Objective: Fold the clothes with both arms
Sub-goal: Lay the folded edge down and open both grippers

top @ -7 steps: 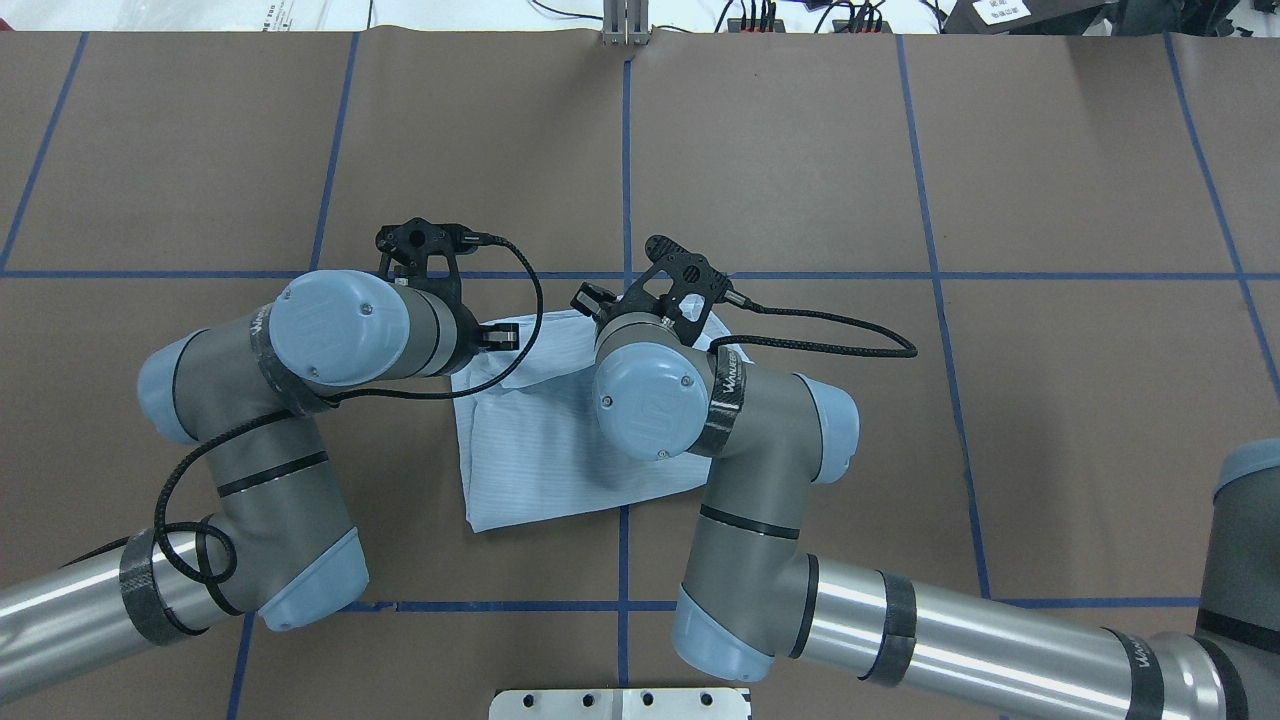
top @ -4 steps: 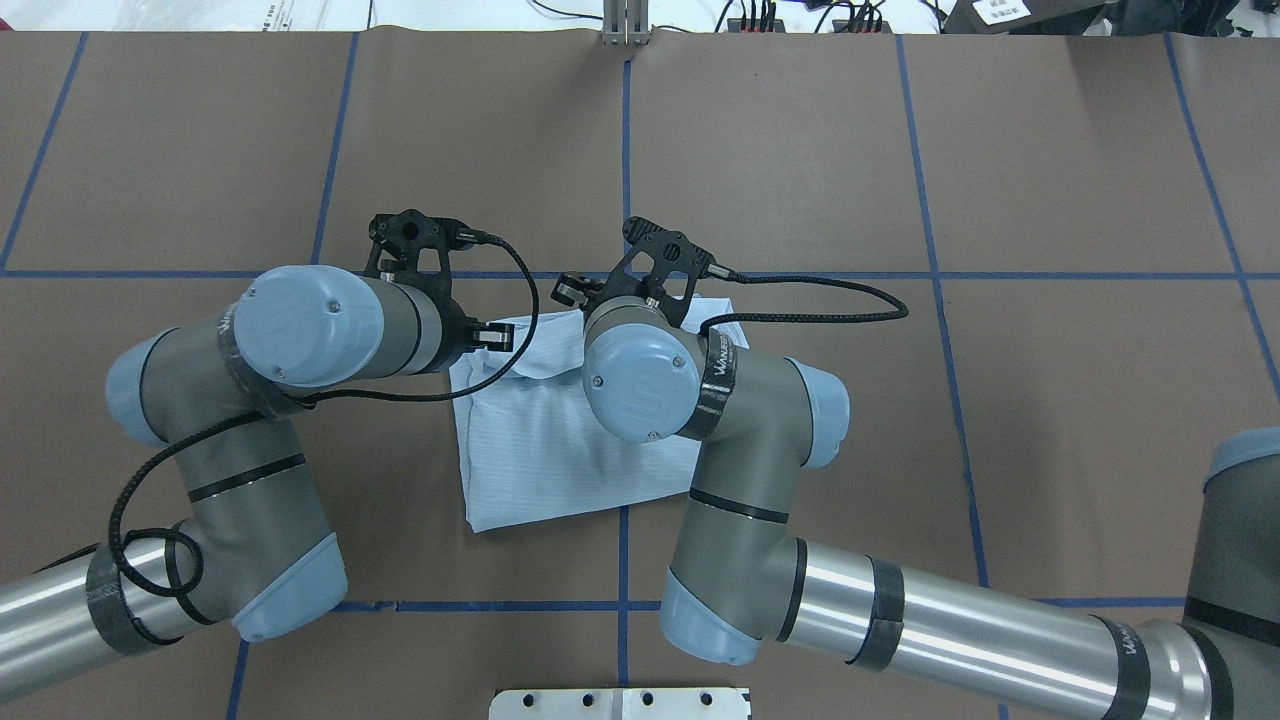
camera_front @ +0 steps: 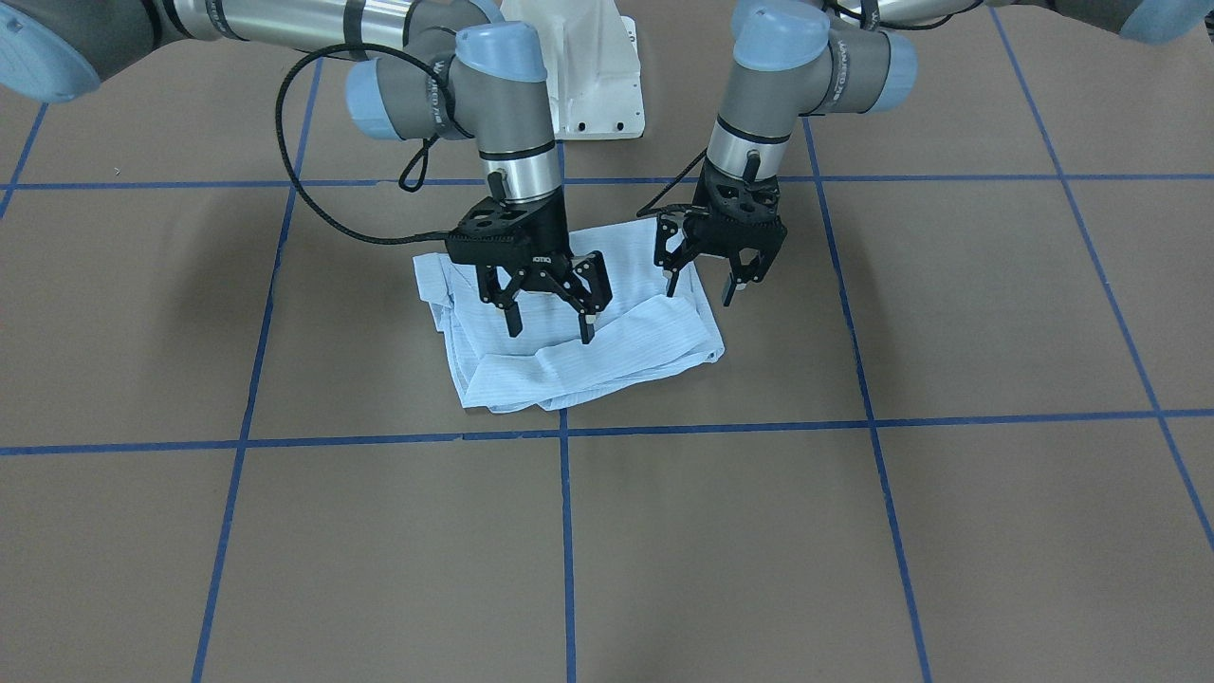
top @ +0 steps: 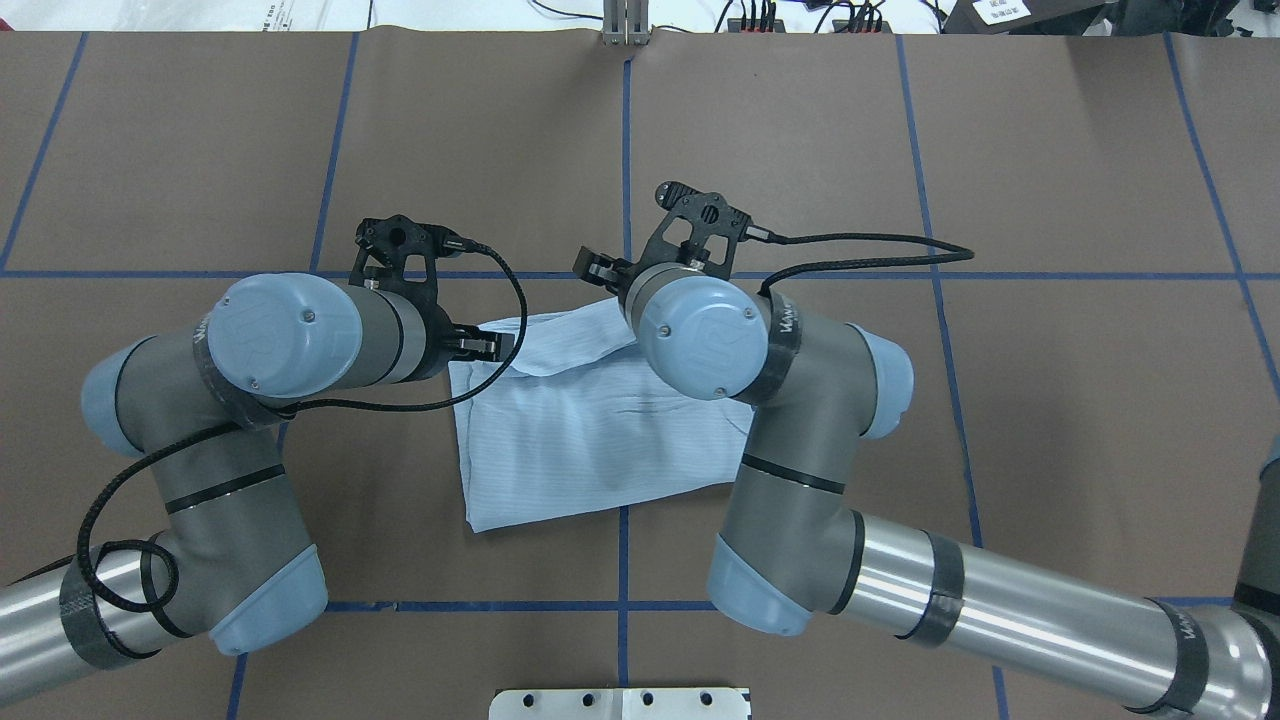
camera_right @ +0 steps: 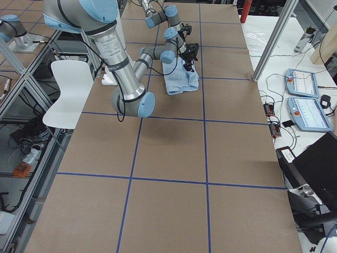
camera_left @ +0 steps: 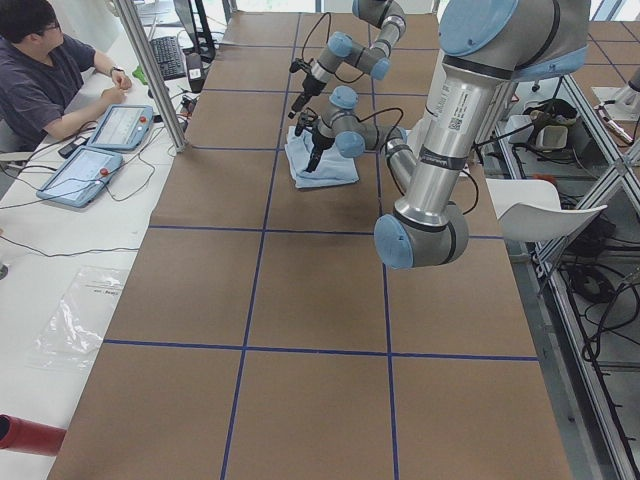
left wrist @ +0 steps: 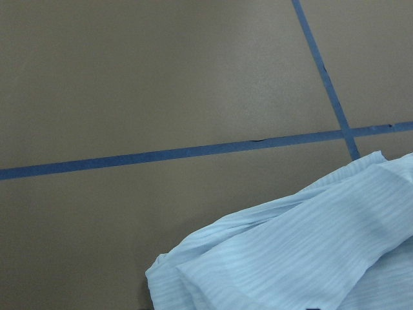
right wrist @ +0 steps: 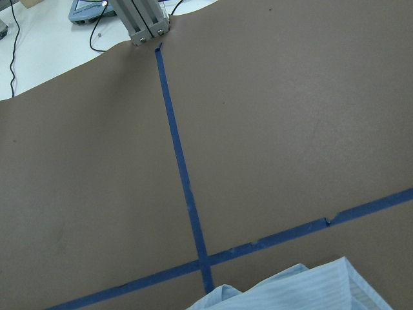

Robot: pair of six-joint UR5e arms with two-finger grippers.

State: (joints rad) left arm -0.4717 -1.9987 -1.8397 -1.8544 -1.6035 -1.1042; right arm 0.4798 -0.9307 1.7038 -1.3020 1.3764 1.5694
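The brown table (camera_front: pixel 948 531) carries a folded light-blue shirt (top: pixel 590 440), midway between its ends and nearer the robot's edge. The right gripper (camera_front: pixel 551 327) and left gripper (camera_front: pixel 702 292) hover over the shirt's far side, both with jaws apart.

Overhead, front opposed, sharing shirt (top: pixel 590 440); wrist cams close
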